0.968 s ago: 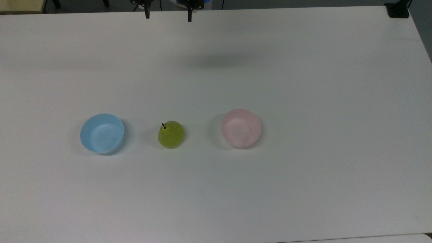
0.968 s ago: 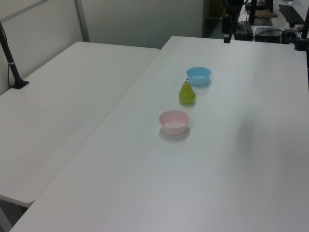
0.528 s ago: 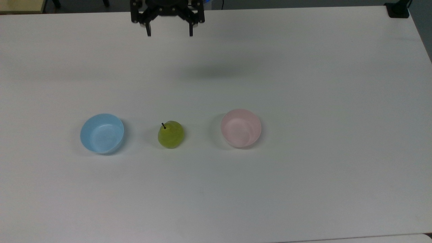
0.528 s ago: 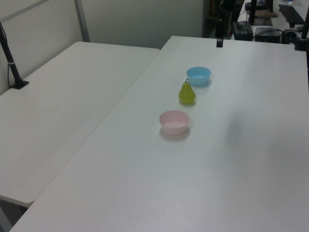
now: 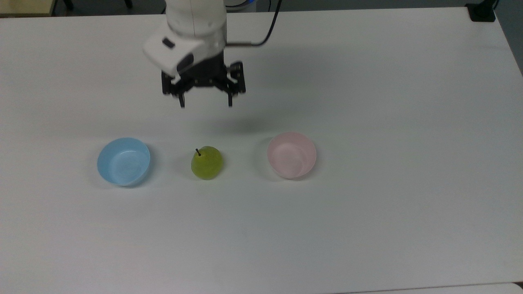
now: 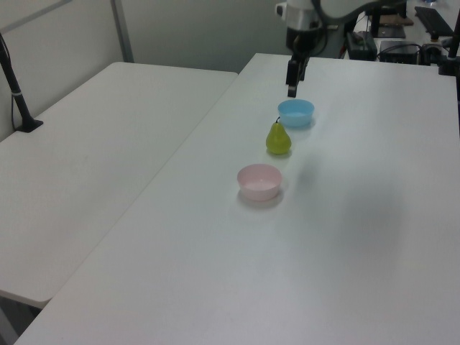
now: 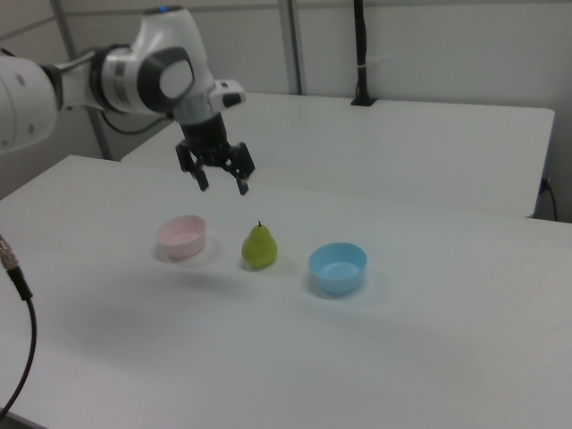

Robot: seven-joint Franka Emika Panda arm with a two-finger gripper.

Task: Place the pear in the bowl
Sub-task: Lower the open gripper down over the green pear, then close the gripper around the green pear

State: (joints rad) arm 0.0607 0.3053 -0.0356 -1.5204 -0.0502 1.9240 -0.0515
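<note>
Pear (image 5: 207, 163) stands upright on the white table (image 5: 367, 224), a smooth rounded yellow-green fruit with a short dark stem, placed between two bowls and touching neither. Above it and apart from it, two thin black fingers (image 5: 182, 101) of the gripper (image 5: 206, 102) point down, spread wide with nothing between them. In the right view the gripper (image 7: 221, 183) hangs in the air above the gap between pear (image 7: 259, 247) and pink bowl (image 7: 182, 237). Behind the fingers sits a black angular bracket, then a glossy white rounded wrist of the arm (image 5: 192, 28), with a black cable curving off it. The pink bowl (image 5: 291, 154) lies at the top view's right of the pear, round, pale and plain inside. A light blue bowl (image 5: 123, 161) of like shape lies at the top view's left. In the left view the row runs blue bowl (image 6: 296, 113), pear (image 6: 278, 138), pink bowl (image 6: 259, 181), far to near. The table top is matte and flat.
</note>
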